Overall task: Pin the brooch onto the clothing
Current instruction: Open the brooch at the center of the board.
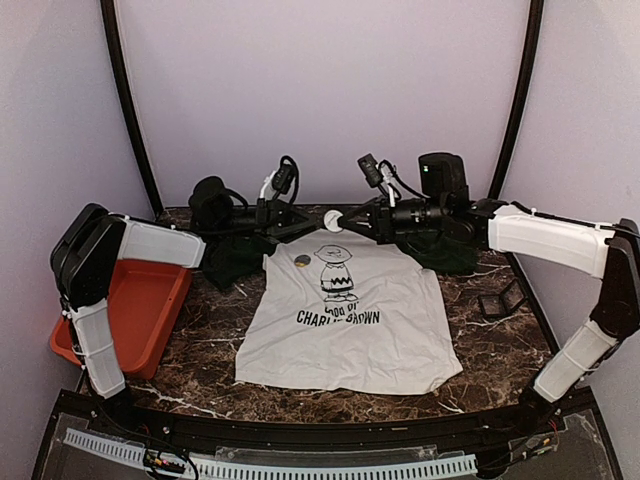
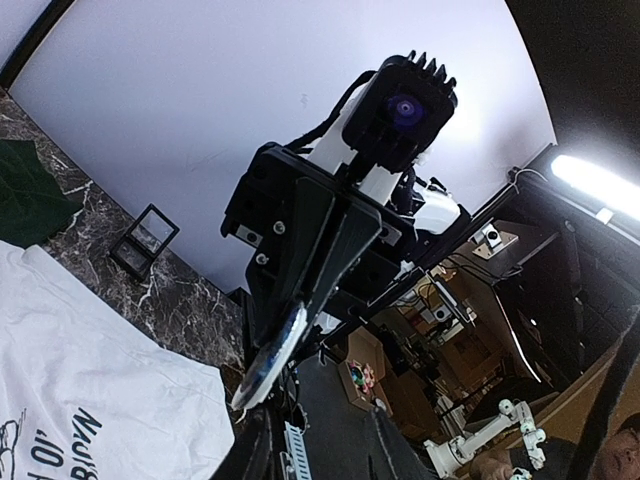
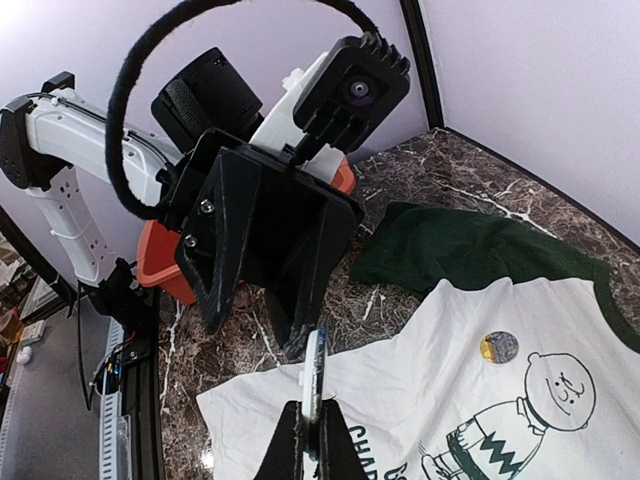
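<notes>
1. Well, the T-shirt (image 1: 350,345) lies flat at centre: limp cloth that will likely bunch, so steady it near the collar (image 1: 340,238).
2. At its twelve o'clock, the right gripper (image 1: 345,221) pinches a thin white disc (image 1: 333,222) by the rim. It is probably the brooch, and looks stiff and light.
3. At the disc's nine o'clock, the left gripper (image 3: 255,330) has its fingers parted, holding nothing.

We find the T-shirt (image 1: 350,330) spread in the middle of the table (image 1: 500,350), collar at the far end. On it a round badge (image 1: 302,260) lies just left of the printed figure (image 1: 338,270). A tray (image 1: 140,310) sits left of the shirt and a small stand (image 1: 500,298) right of it. Over the collar the left gripper (image 1: 305,222) faces the right gripper (image 1: 345,219), with a disc (image 1: 333,219) between them.
</notes>
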Motion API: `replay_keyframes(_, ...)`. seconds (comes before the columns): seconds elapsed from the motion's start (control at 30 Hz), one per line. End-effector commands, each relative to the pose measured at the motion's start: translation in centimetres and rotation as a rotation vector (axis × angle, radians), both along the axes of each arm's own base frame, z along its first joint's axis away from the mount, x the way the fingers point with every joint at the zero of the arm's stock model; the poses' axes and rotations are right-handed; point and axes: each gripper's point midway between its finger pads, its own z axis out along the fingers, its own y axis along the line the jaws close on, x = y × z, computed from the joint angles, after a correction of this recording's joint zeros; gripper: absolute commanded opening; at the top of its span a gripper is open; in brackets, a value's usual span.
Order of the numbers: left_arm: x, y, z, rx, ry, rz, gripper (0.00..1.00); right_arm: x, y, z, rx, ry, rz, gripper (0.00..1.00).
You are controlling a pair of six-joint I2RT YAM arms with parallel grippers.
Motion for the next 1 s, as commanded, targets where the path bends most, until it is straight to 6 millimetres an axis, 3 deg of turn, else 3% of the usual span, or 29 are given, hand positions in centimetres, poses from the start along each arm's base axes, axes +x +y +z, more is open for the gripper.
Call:
replay_keyframes(0.0, -0.6, -0.8, 1.5, -0.033, -0.032, -0.01, 0.31, -0.1, 0.2, 2.7, 0.033, -0.12, -0.053, 0.0)
replay_keyframes(0.33, -0.6, -1.6, 1.0, -0.025, -0.021, -0.019, 0.3, -0.6, 0.7, 2.7, 0.013, -0.153, -0.061, 0.0)
replay_keyframes(0.5, -0.5, -1.3, 0.5, -0.01, -0.014, 0.0, 0.3, -0.8, -0.1, 3.9, 0.029, -0.192, -0.095, 0.0)
replay_keyframes(0.6, 0.0, -0.9, 0.0, 0.005, -0.028, 0.037, 0.38, -1.3, -0.2, 4.3, 0.04, -0.193, -0.075, 0.0)
replay_keyframes(0.97, 0.6, -0.7, 0.6, -0.003, -0.043, 0.051, 0.42, -1.3, 0.2, 2.5, 0.012, -0.145, -0.06, 0.0)
